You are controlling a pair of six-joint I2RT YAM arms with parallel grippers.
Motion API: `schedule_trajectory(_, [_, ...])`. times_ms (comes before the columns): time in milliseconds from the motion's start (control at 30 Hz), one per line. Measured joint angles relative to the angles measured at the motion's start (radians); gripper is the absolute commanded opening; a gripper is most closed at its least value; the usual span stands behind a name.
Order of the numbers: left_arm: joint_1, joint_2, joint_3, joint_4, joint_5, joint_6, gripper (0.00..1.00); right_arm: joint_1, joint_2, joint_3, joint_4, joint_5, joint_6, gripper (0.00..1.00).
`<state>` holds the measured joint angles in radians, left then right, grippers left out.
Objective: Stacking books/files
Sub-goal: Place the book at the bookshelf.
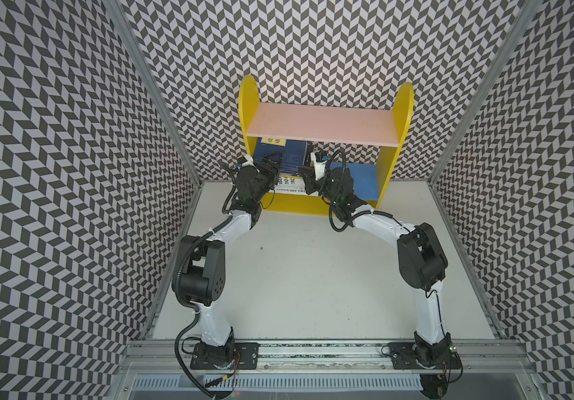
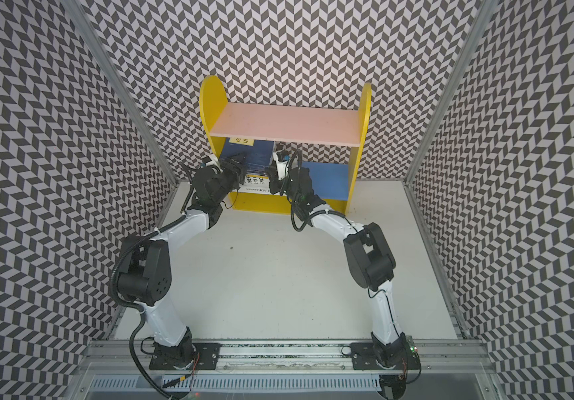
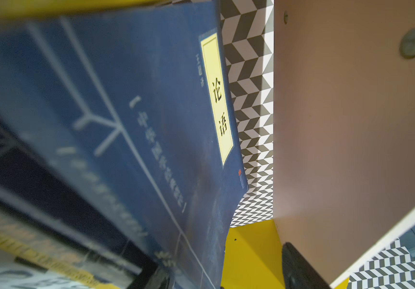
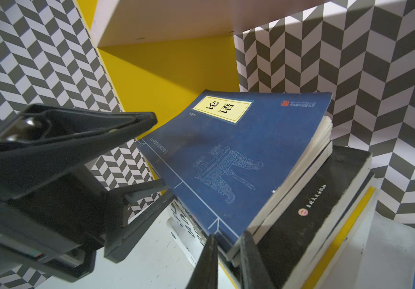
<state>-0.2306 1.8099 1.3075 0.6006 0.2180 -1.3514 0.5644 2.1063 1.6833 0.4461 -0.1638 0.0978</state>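
Your right pincer (image 4: 229,236), closest to the lens, pinches the near corner of the navy book (image 4: 239,150), whose yellow label reads 论语. The book lies tilted atop a stack in the yellow bookcase's (image 1: 404,114) lower bay, over a black book (image 4: 311,200), a yellow-edged book (image 4: 338,239) and a white book (image 4: 182,225) with black lettering. Your left pincer (image 4: 161,154) stands wide open at the spine side, clamping nothing.

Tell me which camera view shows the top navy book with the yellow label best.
Right wrist view: the navy book shows nearly its whole cover, yellow label and page edges. The left wrist view shows the cover close up, partly blurred and cropped. In both top views only a strip shows under the pink shelf.
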Motion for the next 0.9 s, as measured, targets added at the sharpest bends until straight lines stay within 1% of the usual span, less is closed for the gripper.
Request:
schedule_trajectory(200, [0.006, -0.043, -0.026, -0.059, 0.000, 0.027, 0.74, 0.000, 0.007, 0.011, -0.001, 0.012, 0.000, 0.16])
schedule_trajectory(400, [0.039, -0.137, -0.141, -0.136, -0.011, 0.071, 0.75, 0.000, 0.007, 0.011, -0.001, 0.015, 0.000, 0.18])
schedule_trajectory(533, [0.078, -0.251, -0.238, -0.171, -0.055, 0.121, 0.81, 0.001, 0.007, 0.010, 0.002, 0.013, 0.000, 0.21])
schedule_trajectory(600, [0.096, -0.307, -0.261, -0.187, -0.088, 0.154, 0.84, 0.002, 0.006, 0.008, 0.003, 0.011, 0.001, 0.23])
schedule_trajectory(733, [0.136, -0.368, -0.238, -0.215, -0.117, 0.251, 0.87, 0.003, -0.007, -0.009, 0.002, 0.003, 0.003, 0.24])
schedule_trajectory(900, [0.184, -0.296, -0.063, -0.292, -0.066, 0.360, 0.87, 0.004, -0.023, -0.022, -0.010, -0.014, 0.014, 0.29])
